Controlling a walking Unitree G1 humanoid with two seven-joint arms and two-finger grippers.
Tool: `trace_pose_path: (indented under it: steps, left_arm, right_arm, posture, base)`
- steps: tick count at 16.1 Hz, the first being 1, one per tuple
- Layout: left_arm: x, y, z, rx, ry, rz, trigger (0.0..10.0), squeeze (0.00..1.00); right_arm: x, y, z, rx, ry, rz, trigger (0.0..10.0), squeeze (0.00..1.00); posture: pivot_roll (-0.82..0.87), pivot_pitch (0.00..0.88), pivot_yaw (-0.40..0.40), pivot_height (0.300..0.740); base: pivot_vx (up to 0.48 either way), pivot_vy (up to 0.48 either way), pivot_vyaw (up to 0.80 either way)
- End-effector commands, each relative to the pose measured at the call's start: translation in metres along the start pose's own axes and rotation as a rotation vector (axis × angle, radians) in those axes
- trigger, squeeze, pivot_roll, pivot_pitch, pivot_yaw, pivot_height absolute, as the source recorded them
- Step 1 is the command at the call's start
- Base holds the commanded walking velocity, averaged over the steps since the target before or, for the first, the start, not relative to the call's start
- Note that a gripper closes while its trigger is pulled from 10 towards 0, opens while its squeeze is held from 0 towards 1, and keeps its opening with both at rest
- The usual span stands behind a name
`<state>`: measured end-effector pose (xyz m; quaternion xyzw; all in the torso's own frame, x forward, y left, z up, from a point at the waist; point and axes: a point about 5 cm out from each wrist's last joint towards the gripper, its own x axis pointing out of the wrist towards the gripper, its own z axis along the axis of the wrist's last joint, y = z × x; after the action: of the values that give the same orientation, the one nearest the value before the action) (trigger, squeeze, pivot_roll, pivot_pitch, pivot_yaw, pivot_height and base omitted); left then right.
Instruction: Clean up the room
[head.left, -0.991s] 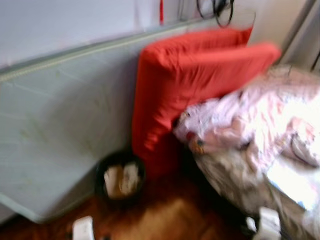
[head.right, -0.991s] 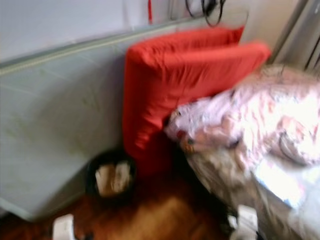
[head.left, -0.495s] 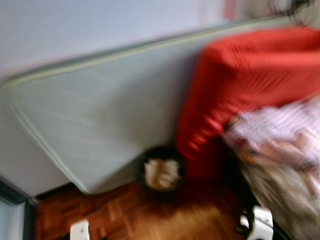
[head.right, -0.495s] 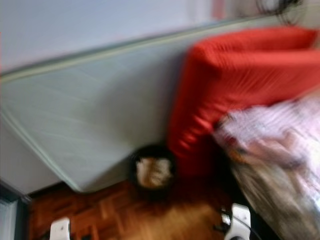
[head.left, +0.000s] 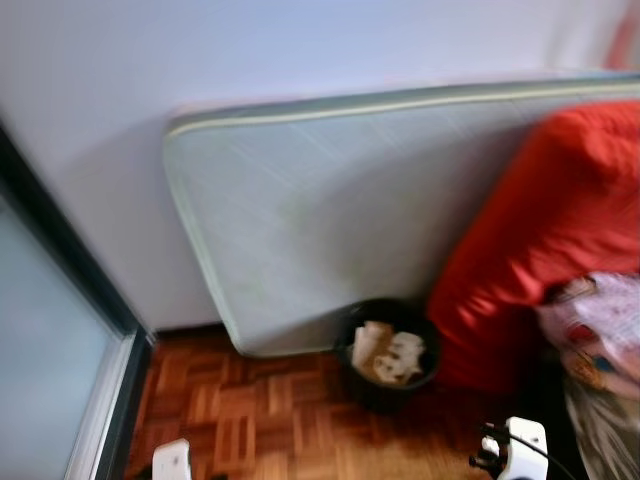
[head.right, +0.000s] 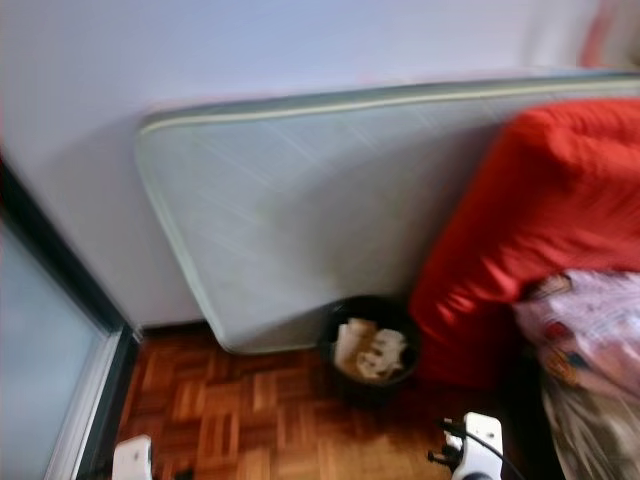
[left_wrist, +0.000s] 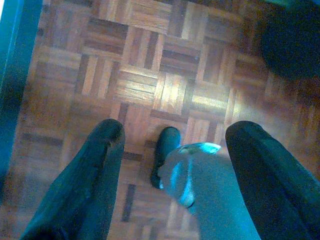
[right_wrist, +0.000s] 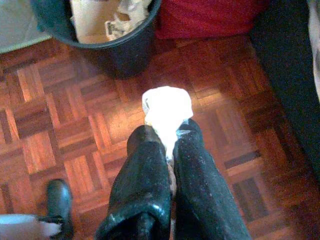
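Glossy wooden parquet floor (right_wrist: 60, 125) lies under a smooth dark plastic bin (right_wrist: 120, 50) of crumpled paper scraps (head.left: 388, 354), with quilted cloth mattress (head.left: 330, 220) and matt red fabric cushion (head.left: 540, 240) beside the bin.

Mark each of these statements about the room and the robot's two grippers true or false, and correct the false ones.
1. The right gripper is shut on a white crumpled tissue. True.
2. The black bin stands on the floor and already holds paper scraps. True.
3. The left gripper is clamped on a red cushion. False: its fingers are spread apart over the parquet floor, holding nothing.
4. The grey mattress lies flat on the floor. False: it stands on edge, leaning against the wall.
5. The red cushion sits to the right of the bin. True.
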<state>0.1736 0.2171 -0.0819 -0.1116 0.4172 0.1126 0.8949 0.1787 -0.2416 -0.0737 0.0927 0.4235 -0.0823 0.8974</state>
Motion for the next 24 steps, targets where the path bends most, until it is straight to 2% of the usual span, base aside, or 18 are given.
trace_pose_path:
  steps: [1, 5, 16, 21, 24]
  left_arm:
    - [-0.002, 0.005, -0.005, 0.005, 0.024, 0.017, 10.0, 0.0]
    - [-0.003, 0.008, -0.01, 0.001, 0.033, 0.024, 10.0, 0.0]
    - [-0.005, 0.025, -0.003, 0.005, 0.021, 0.036, 10.0, 0.0]
    - [-0.003, 0.016, -0.003, 0.005, 0.02, 0.024, 10.0, 0.0]
    - [-0.002, 0.009, -0.003, 0.005, 0.019, 0.017, 10.0, 0.0]
  right_arm:
    - [0.001, 0.003, 0.001, 0.014, 0.0, 0.004, 10.0, 0.0]
    - [0.002, 0.005, 0.002, 0.046, -0.008, 0.005, 10.0, 0.0]
    - [0.003, 0.007, 0.003, 0.037, -0.001, -0.011, 10.0, 0.0]
    - [0.003, 0.007, 0.003, 0.019, 0.002, -0.002, 10.0, 0.0]
    - [0.003, 0.007, 0.004, 0.015, -0.002, -0.002, 10.0, 0.0]
  posture:
    - [0.09, 0.0, -0.028, 0.74]
    - [0.09, 0.0, -0.024, 0.74]
    - [0.09, 0.0, -0.011, 0.74]
    - [0.09, 0.0, -0.013, 0.74]
    - [0.09, 0.0, -0.014, 0.74]
  base:
    - [0.0, 0.0, 0.0]
    - [0.0, 0.0, 0.0]
    - [0.307, 0.0, 0.0]
    - [0.332, 0.0, 0.0]
    - [0.334, 0.0, 0.78]
